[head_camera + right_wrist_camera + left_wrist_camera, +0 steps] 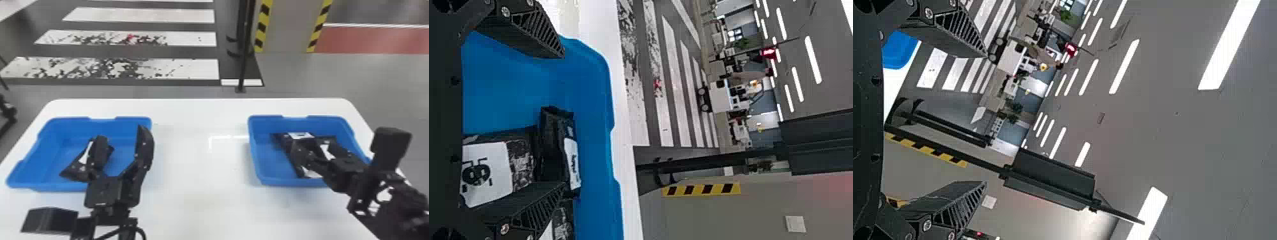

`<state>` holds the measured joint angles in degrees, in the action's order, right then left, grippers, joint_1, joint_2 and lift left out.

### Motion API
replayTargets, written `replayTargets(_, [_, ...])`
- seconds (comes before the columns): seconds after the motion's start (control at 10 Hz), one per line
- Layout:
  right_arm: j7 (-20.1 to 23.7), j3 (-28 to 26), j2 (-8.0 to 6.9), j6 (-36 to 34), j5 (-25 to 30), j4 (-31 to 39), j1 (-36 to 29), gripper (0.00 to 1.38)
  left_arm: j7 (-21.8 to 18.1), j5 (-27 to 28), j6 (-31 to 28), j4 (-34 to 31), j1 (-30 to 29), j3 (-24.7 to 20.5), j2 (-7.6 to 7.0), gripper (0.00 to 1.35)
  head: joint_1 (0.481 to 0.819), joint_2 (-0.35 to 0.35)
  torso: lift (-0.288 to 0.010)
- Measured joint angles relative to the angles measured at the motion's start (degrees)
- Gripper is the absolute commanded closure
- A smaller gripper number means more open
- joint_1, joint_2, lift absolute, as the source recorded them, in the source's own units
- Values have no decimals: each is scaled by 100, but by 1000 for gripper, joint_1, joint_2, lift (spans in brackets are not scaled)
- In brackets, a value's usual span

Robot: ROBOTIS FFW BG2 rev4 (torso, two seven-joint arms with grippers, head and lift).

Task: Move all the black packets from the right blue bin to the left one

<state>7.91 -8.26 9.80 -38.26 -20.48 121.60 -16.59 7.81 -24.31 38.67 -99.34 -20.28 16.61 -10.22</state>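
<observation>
right gripper [307, 144]; fingers [529, 32] apart; by black packets [554, 150]; right blue bin [265, 162]

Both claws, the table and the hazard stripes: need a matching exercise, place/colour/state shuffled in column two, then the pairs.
Column one
1. left claw
2. right claw
3. table
4. hazard stripes

Column two
A. yellow and black, beyond the work area
B. open, at the bin on the robot's right, where several black packets lie
C. white, under both bins
D. open, at the bin on the robot's left

Right pairs: 1-D, 2-B, 3-C, 4-A
</observation>
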Motion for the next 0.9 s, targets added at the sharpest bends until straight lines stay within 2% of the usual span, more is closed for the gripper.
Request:
replayTargets(0.5, [-218,-54,161,-3192,494,169,1167,131,-78,-68,-182,-43,-11,29,-22,148,695,-99,-168])
replayTargets(0.7, [-248,2,196,-3844,643,-141,1594,133,-126,-151,-264,-43,1,52,-28,148,695,-118,-168])
replayTargets(0.9, [-243,107,242,-4049,592,-413,1837,134,-154,-198,-307,-43,6,68,-33,148,695,-115,-168])
